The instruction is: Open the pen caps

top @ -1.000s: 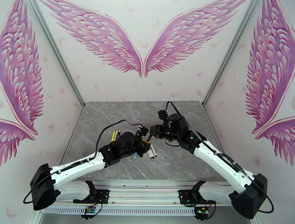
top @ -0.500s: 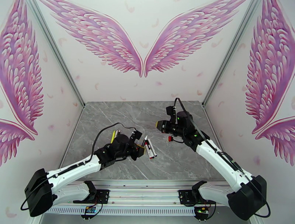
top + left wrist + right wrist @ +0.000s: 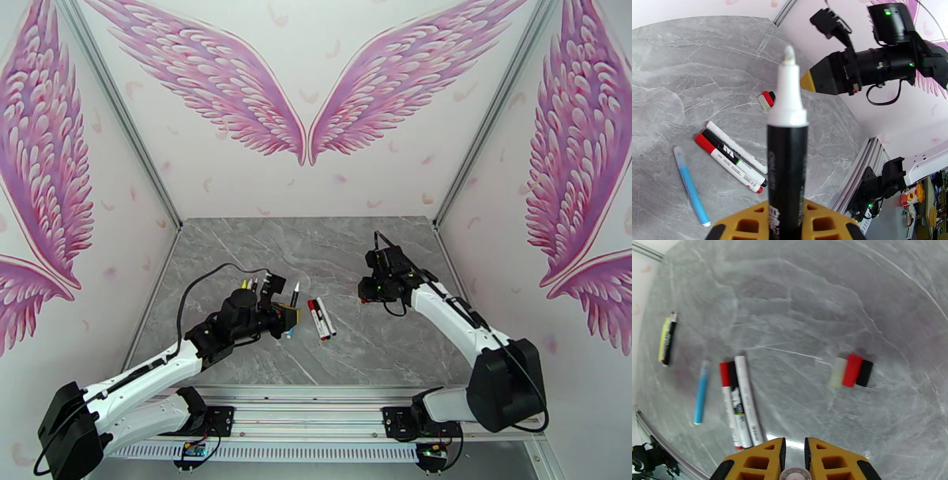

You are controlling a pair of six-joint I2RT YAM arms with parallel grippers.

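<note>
1. Between the pads of the left tool (image 3: pixel 786 207) a black-barrelled pen (image 3: pixel 787 165) is clamped. Its pale nib (image 3: pixel 789 55) is bare and points away from the wrist, so this pen's cap is already off.
2. At the right tool (image 3: pixel 793 445) the jaws sit almost together, with a small pale round thing (image 3: pixel 792 473) nipped between them at the bottom edge of the wrist view. I take it for a pulled-off cap seen end-on, but it is cut off and I cannot be sure.
3. Just ahead of that tool and slightly right in its wrist view, three loose caps (image 3: pixel 851 371) lie touching in a row on the bench (image 3: pixel 809 299): pale, red, black. Setting the held piece beside them looks like the step in hand.
4. Three pens (image 3: pixel 321 317) lie side by side between the arms, just right of the left tool (image 3: pixel 291 316) and farther from the right tool (image 3: pixel 368 290).
   - Their long axes run near to far, tilted a little, with the red and black caps at the far ends.
   - The left arm is nearer, but its tool is full.
5. A blue pen (image 3: pixel 701 394) lies left of the trio. A yellow pen (image 3: pixel 663 336) with a dark pen touching it lies farther left.
6. Whether the third pen's white far end is a cap, and whether the blue pen is capped, I cannot make out.
</note>
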